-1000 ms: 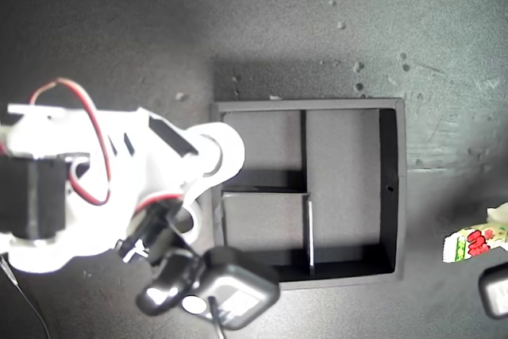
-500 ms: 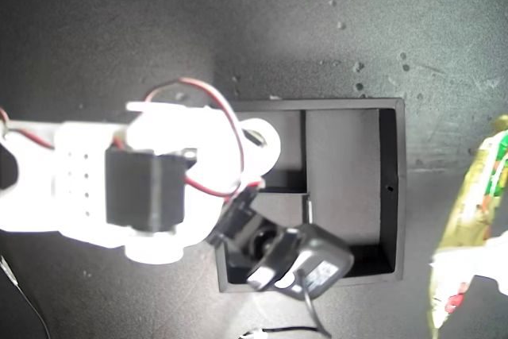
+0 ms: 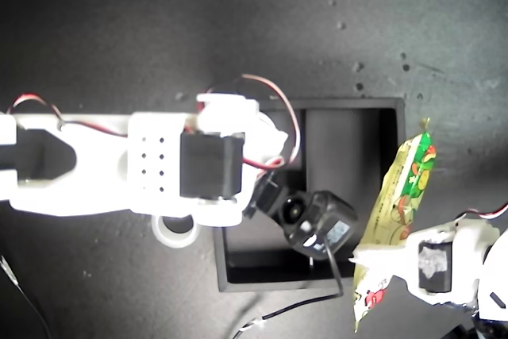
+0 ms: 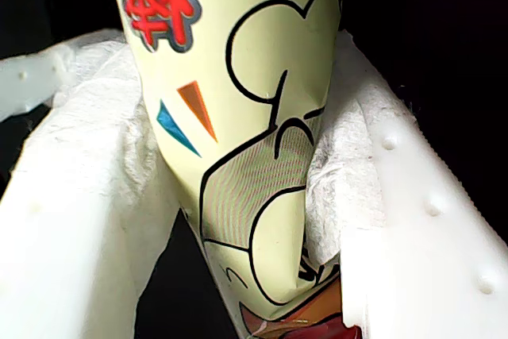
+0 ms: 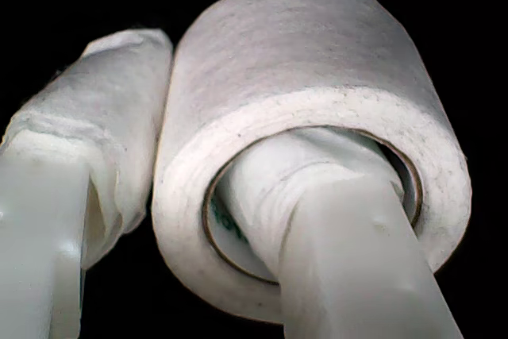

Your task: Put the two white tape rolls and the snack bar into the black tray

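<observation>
White padded jaws of my first gripper [image 4: 262, 220] pinch the snack bar [image 3: 397, 212], held lengthwise beside the black tray [image 3: 393, 117] at its edge on the exterior view's right, parallel to the long compartment. My second gripper [image 5: 198, 196] clamps one tape roll [image 5: 317, 109], one finger through its core. Another tape roll [image 3: 176, 232] lies outside the tray.

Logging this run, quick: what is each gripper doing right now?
My first gripper: shut on the snack bar.
My second gripper: shut on a white tape roll, one finger through its hole.
</observation>
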